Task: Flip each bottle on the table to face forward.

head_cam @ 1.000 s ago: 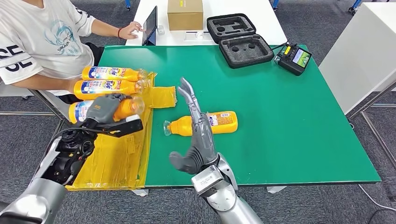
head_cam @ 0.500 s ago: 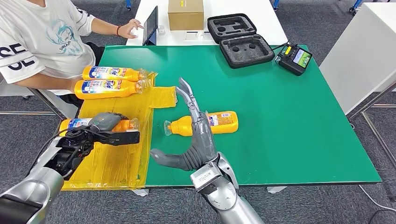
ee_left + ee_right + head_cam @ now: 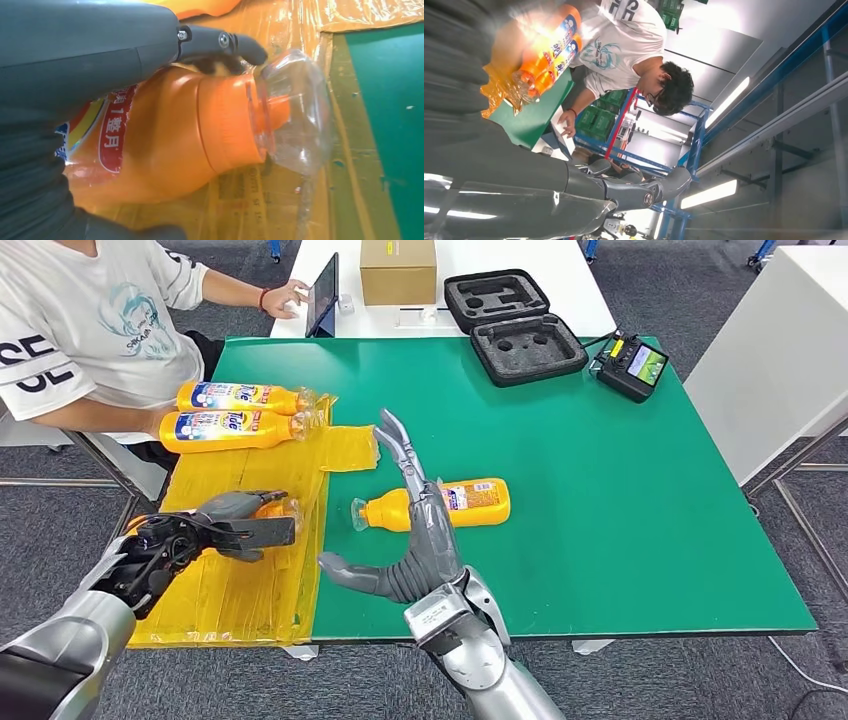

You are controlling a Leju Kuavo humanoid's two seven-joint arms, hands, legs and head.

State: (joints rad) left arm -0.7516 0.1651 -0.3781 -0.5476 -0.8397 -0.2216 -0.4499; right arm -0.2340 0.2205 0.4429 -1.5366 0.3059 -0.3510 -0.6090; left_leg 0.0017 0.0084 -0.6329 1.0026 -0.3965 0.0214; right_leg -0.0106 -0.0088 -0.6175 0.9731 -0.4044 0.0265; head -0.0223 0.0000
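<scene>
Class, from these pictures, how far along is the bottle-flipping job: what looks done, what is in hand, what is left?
Looks done: two bottles lie label-up on the yellow sheet. In hand: the left hand is releasing a third bottle down on that sheet. Left: the bottle on the green table, beside the right hand, which holds nothing.
</scene>
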